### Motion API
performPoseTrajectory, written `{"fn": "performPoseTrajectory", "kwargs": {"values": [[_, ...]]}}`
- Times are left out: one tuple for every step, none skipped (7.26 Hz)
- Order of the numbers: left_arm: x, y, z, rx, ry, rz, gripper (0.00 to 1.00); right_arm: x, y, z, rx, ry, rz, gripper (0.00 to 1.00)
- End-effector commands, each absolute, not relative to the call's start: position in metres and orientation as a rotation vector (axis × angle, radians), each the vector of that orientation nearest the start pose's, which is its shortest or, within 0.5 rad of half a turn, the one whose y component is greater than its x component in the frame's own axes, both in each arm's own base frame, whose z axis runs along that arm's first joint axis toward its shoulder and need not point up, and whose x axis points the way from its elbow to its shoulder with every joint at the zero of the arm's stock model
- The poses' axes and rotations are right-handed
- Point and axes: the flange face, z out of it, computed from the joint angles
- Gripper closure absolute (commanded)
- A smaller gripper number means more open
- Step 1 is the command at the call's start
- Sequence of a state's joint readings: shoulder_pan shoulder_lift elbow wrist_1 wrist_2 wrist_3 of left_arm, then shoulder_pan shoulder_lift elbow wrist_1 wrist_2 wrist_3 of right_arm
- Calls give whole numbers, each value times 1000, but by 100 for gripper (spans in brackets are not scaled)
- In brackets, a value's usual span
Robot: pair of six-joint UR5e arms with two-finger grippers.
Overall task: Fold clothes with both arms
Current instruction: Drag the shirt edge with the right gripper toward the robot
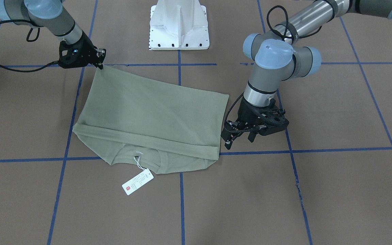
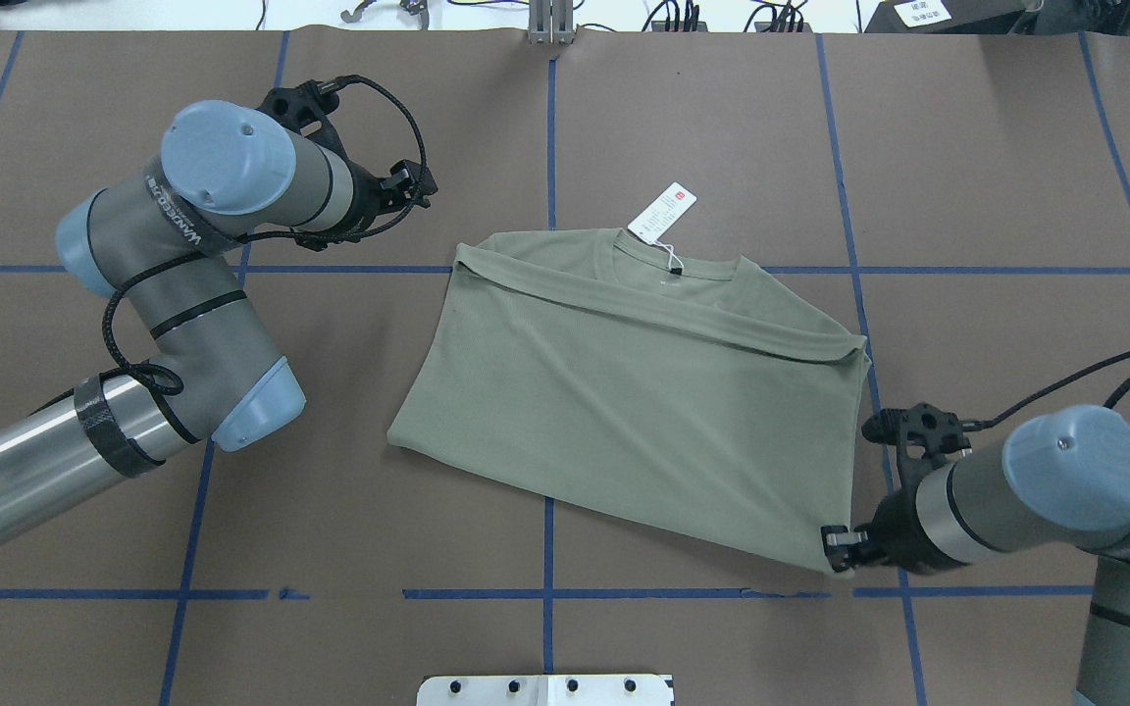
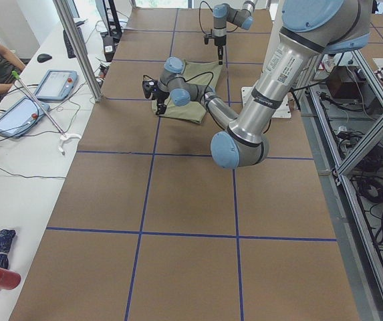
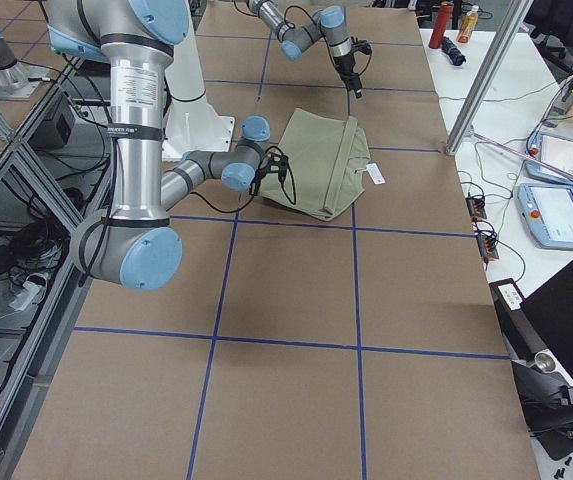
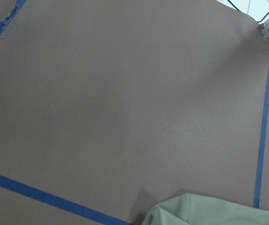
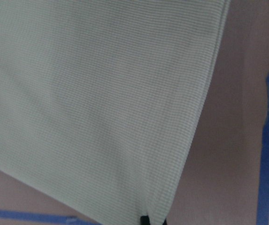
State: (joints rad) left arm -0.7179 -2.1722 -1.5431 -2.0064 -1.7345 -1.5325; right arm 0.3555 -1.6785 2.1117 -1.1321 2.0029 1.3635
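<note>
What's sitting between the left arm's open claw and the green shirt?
Nothing. In the front-facing view, only bare brown table crossed by a blue tape line separates the left gripper from the shirt.

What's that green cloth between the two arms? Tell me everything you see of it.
It is a pale sage-green knit shirt, folded into a rough rectangle and lying flat on the brown table. Its round collar peeks out under a folded edge, with a white paper tag on a string beside it. The right claw pinches one corner; the left claw hangs open near another, not touching.
</note>
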Motion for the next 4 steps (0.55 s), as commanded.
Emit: {"fn": "performPoseTrajectory", "kwargs": {"values": [[452, -555, 267, 268, 997, -554, 0, -396, -146, 393, -364, -914, -191, 100], [452, -555, 267, 269, 997, -555, 0, -400, -126, 388, -404, -910, -221, 78], [453, -554, 266, 270, 998, -554, 0, -399, -119, 379, -414, -930, -229, 1], [454, -552, 265, 272, 1000, -551, 0, -398, -119, 373, -418, -940, -217, 0]]}}
